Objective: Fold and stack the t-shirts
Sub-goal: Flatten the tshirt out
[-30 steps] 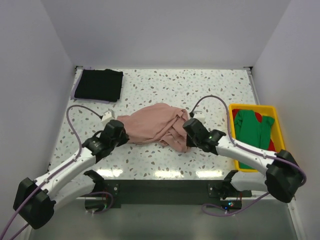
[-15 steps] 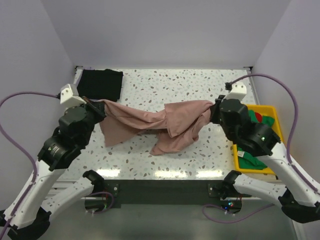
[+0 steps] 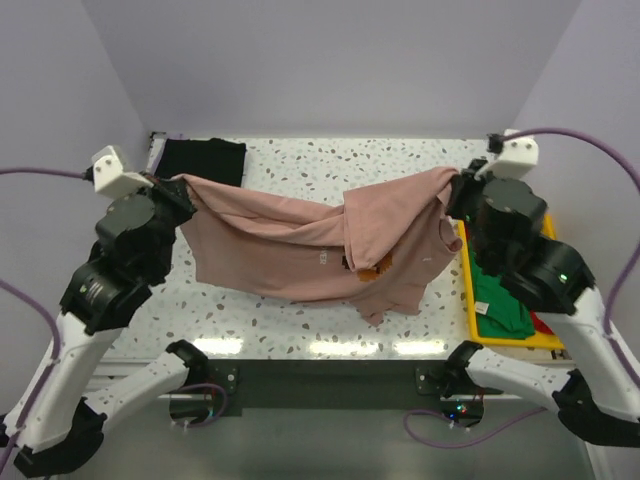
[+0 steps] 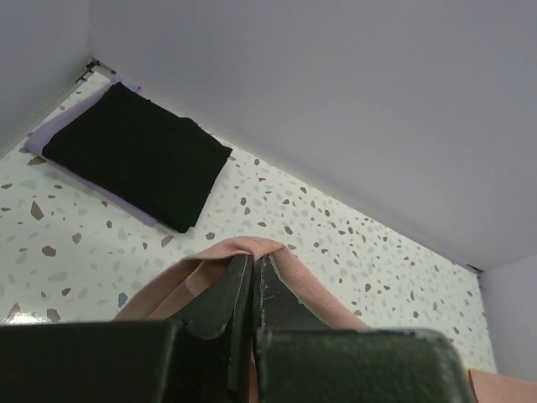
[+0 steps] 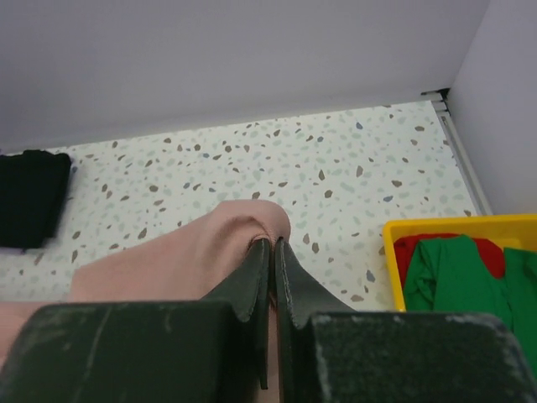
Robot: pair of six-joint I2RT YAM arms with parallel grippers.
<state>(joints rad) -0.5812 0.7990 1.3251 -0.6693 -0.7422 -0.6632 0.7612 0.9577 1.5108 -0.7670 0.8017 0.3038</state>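
Observation:
The dusty-pink t-shirt [image 3: 300,245] hangs stretched in the air between my two raised grippers, sagging in the middle, with small print and an orange patch showing. My left gripper [image 3: 180,190] is shut on its left end; the pink cloth [image 4: 252,248] wraps over the closed fingertips. My right gripper [image 3: 457,185] is shut on its right end, where pink cloth [image 5: 243,227] covers the tips. A folded black t-shirt [image 3: 203,160] lies at the back left and shows in the left wrist view [image 4: 134,155]. Green [image 3: 500,300] and red t-shirts lie in the bin.
A yellow plastic bin [image 3: 468,300] stands at the right edge of the speckled table [image 3: 330,170]; it also shows in the right wrist view [image 5: 394,252]. The black shirt rests on a lilac sheet [image 4: 75,172]. White walls enclose the table on three sides.
Both grippers have lifted the pink shirt off the table and pulled apart, left and right. The bunched shirt now hangs spread out between them, higher than before.

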